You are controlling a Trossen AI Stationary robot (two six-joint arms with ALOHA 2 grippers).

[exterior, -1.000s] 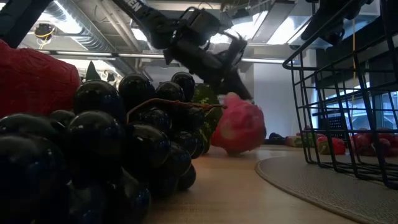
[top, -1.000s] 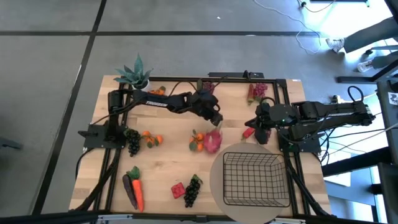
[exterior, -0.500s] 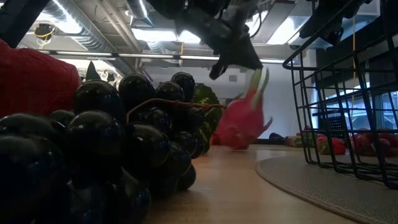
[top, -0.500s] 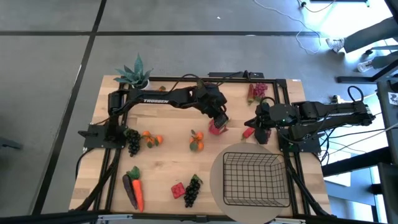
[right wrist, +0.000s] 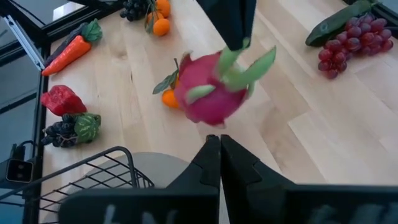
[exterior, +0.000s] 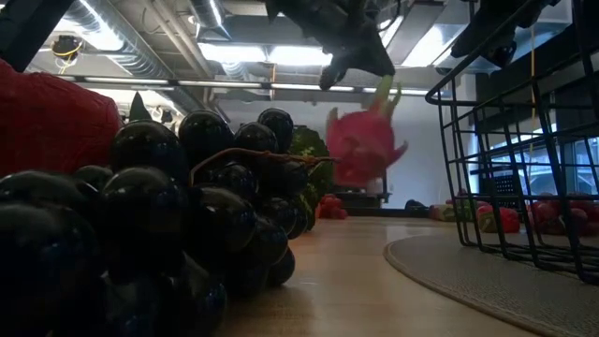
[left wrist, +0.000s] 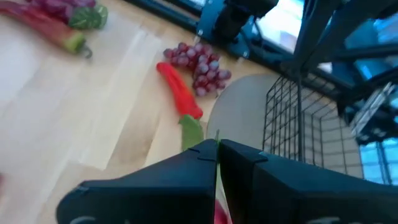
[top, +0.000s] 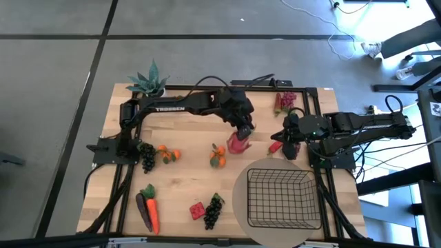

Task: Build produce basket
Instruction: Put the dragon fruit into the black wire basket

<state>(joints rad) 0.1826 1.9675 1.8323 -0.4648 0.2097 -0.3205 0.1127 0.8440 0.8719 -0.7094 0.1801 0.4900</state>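
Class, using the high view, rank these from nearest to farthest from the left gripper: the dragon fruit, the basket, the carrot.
1. Dragon fruit: held in the left gripper, mid-table.
2. Basket: on the round mat, toward the right arm's side.
3. Carrot: at the table's near-left corner, farthest.

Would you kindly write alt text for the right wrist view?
A pink dragon fruit hangs by its green leaves from the left tool above the wooden table. Tangerines, carrot, grapes and a basket corner surround it.

Two matte-black jointed arms: the left arm [top: 180, 108] carries white "TROSSEN" lettering; black cables trail from the right arm [top: 358, 127].
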